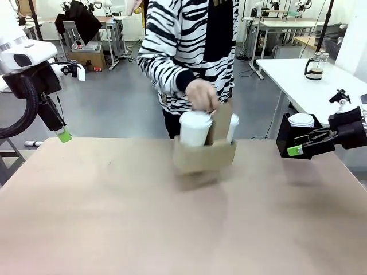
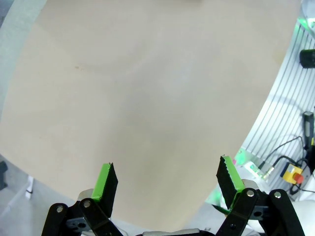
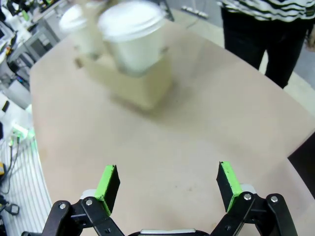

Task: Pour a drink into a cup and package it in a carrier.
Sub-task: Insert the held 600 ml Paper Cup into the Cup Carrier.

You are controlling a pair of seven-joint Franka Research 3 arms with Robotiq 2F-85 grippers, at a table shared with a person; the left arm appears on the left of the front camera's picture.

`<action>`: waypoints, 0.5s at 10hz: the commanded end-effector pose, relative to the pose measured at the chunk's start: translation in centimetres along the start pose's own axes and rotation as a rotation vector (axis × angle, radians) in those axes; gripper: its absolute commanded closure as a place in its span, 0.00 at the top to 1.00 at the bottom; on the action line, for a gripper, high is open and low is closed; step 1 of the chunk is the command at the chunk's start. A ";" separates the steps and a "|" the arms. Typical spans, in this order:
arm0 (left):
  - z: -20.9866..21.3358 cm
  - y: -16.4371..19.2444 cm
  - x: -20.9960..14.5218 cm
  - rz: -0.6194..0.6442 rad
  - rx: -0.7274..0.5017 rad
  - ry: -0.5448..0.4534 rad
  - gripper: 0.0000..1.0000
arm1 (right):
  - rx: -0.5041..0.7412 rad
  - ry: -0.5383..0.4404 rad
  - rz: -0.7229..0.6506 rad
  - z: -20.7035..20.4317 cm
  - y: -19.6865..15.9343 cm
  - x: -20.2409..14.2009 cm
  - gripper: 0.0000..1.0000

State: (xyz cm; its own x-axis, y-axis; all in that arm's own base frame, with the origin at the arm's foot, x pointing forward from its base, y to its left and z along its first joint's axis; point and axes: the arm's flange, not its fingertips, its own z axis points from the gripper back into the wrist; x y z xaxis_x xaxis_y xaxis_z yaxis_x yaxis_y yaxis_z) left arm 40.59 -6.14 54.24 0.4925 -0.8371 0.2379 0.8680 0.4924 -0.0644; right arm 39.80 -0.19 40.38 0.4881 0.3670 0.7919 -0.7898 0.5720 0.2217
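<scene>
— Where's the carrier (image 1: 202, 154)?
— Mid-desk (image 1: 114, 217), a person's hand (image 1: 202, 94) on its handle, lidded cup (image 1: 194, 127) slotted in.
— End effectors?
— Left end effector (image 2: 167, 184) and right end effector (image 3: 167, 184) — both agape, empty.

A person's hand (image 1: 202, 94) grips the carrier (image 1: 202, 156) (blurry) with a cup (image 1: 194, 128) in it, above the table (image 1: 172, 229).

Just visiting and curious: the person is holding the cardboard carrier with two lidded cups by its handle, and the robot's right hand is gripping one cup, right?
Not quite. The person's hand does hold the carrier with two lidded cups, but the right hand grips nothing: the right wrist view shows it open above the table, well short of the nearer cup.
</scene>
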 end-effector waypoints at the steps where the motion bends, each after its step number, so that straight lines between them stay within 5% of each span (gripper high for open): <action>1: 0.1 0.0 0.0 0.014 0.016 0.009 1.00 | 0.004 -0.031 0.017 -0.1 -0.2 -0.3 1.00; 5: 0.1 0.0 0.0 0.014 0.016 0.009 1.00 | 0.004 -0.031 0.017 -0.1 -0.2 -0.3 1.00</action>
State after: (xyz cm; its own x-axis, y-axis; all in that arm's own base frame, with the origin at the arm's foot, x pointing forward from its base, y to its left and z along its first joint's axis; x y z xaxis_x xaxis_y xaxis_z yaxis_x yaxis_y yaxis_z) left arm 40.59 -6.14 54.24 0.4926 -0.8371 0.2379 0.8680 0.4924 -0.0644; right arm 39.80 -0.19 40.38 0.4880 0.3671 0.7919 -0.7898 0.5719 0.2216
